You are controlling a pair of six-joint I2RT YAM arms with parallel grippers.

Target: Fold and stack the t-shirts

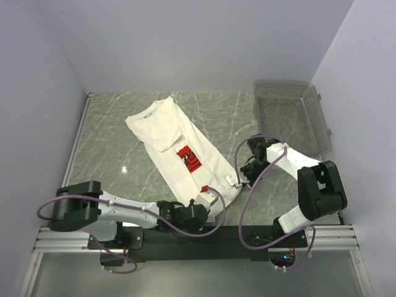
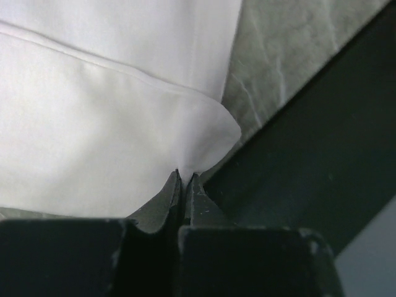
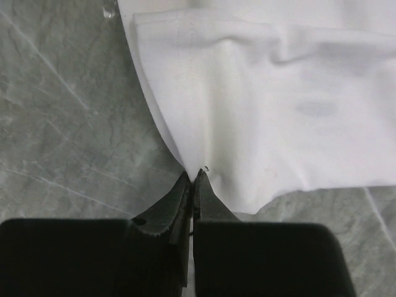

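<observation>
Marble table point(image 1: 124, 142), bin point(image 1: 318, 124) far right, left end effector point(image 2: 184, 179), right end effector point(image 3: 192, 176) both pinching t-shirt point(image 1: 167, 133) hem

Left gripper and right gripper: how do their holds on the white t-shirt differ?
The left gripper pinches a rounded corner of the t-shirt beside the black rail; the right gripper pinches a side edge over the marble table. The left arm lies low and stretched along the near edge; the right arm is folded, elbow raised. Both grippers are shut on the white fabric.
</observation>
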